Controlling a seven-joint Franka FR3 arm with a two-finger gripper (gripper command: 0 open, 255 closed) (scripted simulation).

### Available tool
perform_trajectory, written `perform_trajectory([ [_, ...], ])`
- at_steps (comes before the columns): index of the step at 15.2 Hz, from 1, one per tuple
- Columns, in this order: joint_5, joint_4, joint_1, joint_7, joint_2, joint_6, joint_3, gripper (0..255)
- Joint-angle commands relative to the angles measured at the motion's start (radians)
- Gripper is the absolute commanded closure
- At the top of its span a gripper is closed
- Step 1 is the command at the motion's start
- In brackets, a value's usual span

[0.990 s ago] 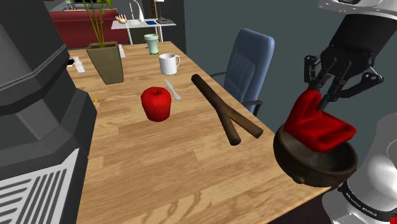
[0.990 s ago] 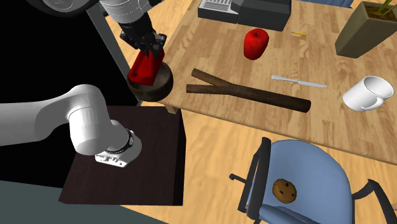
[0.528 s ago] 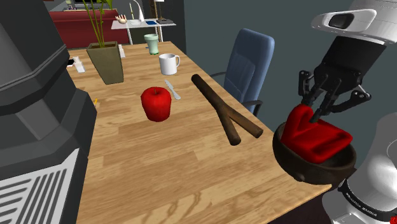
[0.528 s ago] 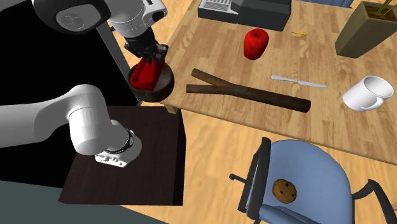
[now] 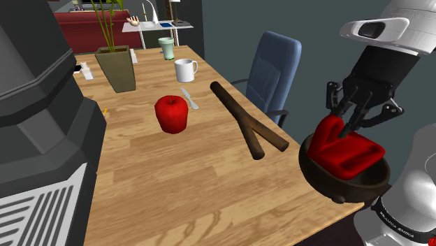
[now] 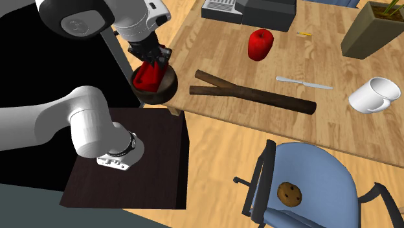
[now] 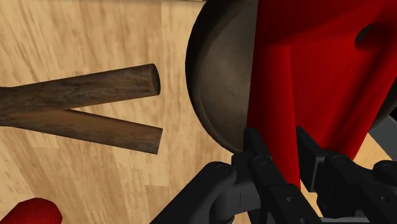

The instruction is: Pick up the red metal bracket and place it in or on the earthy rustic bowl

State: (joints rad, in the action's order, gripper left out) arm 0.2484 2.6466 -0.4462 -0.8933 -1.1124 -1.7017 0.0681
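Note:
The red L-shaped bracket (image 5: 347, 151) rests inside the dark brown bowl (image 5: 328, 183), one flange flat and the other standing up. My gripper (image 5: 347, 126) is right above the bowl, shut on the upright flange. The second exterior view has the bracket (image 6: 149, 78) in the bowl (image 6: 167, 88) at the table's corner, with the gripper (image 6: 155, 63) over it. Seen from the wrist, both fingers of the gripper (image 7: 285, 153) clasp the red bracket (image 7: 318, 76), and the bowl's inner wall (image 7: 219, 83) lies beside it.
The bowl stands at the table corner, close to two edges. A forked brown branch (image 5: 244, 122) lies just beyond it. Farther off are a red apple (image 5: 171, 113), a knife (image 5: 189, 98), a white mug (image 5: 185, 70), a planter (image 5: 117, 68) and a blue chair (image 5: 274, 70).
The gripper has come down with the bracket, which hung above the bowl a second ago and now sits lower inside it. The fingers still clasp it.

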Motion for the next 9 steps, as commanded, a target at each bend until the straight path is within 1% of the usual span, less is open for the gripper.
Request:
perform_trajectory([
  [1, -0.001, 0.004, 0.0, 0.0, 0.002, 0.002, 0.001, 0],
  [6, -0.001, 0.005, 0.0, -0.001, 0.001, 0.002, 0.0, 0],
  [9, -0.023, -0.102, 0.007, 0.002, 0.018, 0.093, -0.024, 0],
])
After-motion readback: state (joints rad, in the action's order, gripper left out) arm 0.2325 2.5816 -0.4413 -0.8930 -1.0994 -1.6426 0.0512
